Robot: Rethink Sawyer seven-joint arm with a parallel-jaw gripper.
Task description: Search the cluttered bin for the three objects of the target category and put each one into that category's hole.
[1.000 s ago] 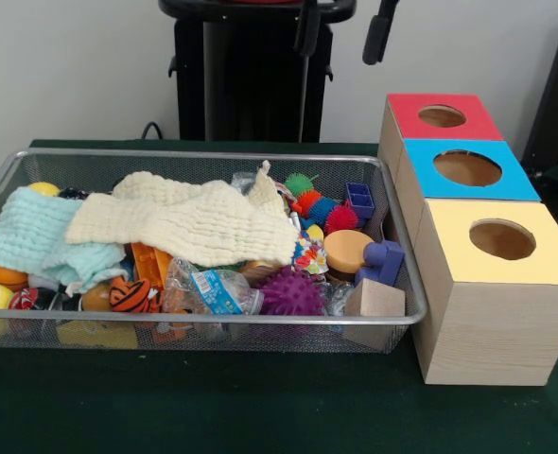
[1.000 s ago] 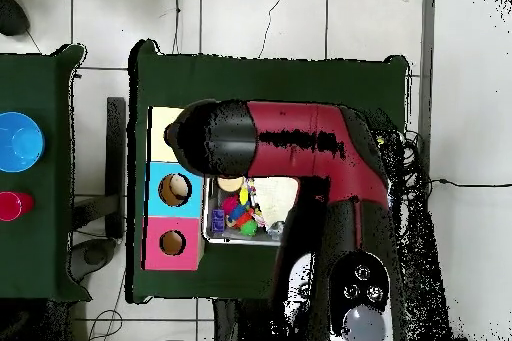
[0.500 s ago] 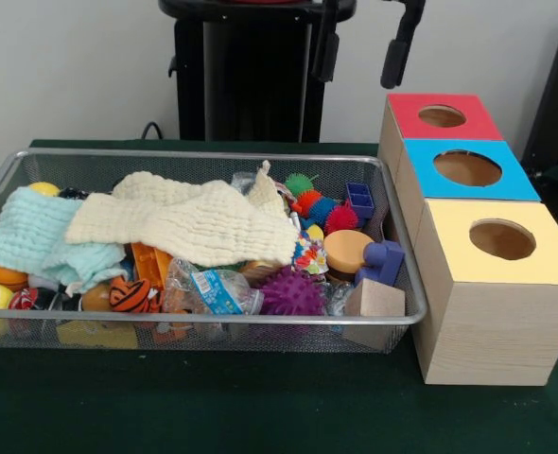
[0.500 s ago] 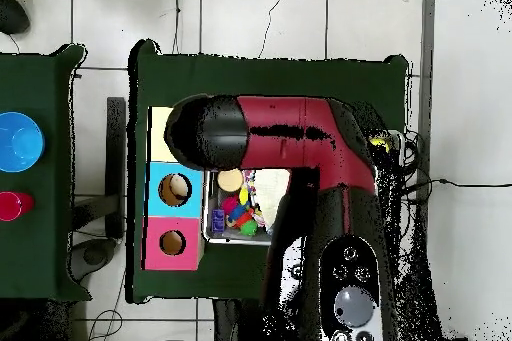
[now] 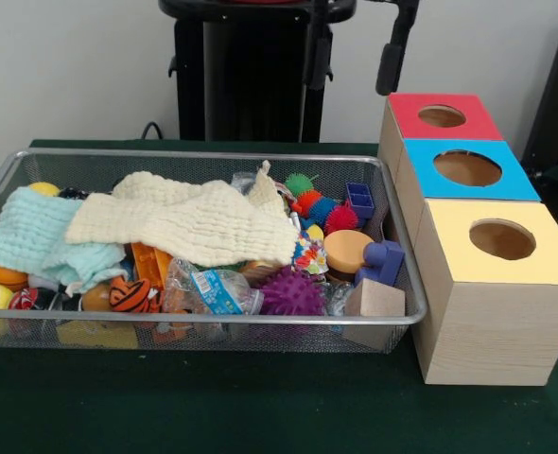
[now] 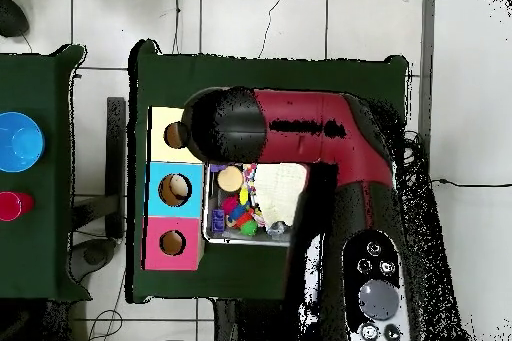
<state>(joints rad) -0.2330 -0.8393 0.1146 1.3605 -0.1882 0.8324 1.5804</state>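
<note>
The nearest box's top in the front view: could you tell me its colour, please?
Yellow top, clearest in the front view.

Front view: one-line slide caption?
Open gripper hangs above a wire bin of cloths, balls and blocks, beside red, blue and yellow boxes.

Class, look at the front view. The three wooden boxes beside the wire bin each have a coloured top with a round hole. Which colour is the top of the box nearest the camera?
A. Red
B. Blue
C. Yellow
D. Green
C. The yellow-topped box stands nearest the camera, with the blue-topped box behind it and the red-topped box farthest back, all beside the wire bin.
</note>
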